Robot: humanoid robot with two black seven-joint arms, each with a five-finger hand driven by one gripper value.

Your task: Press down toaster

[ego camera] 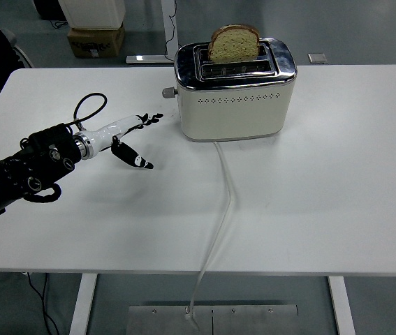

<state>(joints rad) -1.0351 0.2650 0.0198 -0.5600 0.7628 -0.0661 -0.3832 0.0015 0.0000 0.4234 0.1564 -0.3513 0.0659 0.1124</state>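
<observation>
While the table [323, 195] holds it at the far centre, the toaster [234, 94] sits right of the left hand [124, 132], w/ a clear gap. Bread [234, 43] stands tall in its slot. Hand's fingers are spread, holding nothing, pointing toward the lever [168, 92].
</observation>
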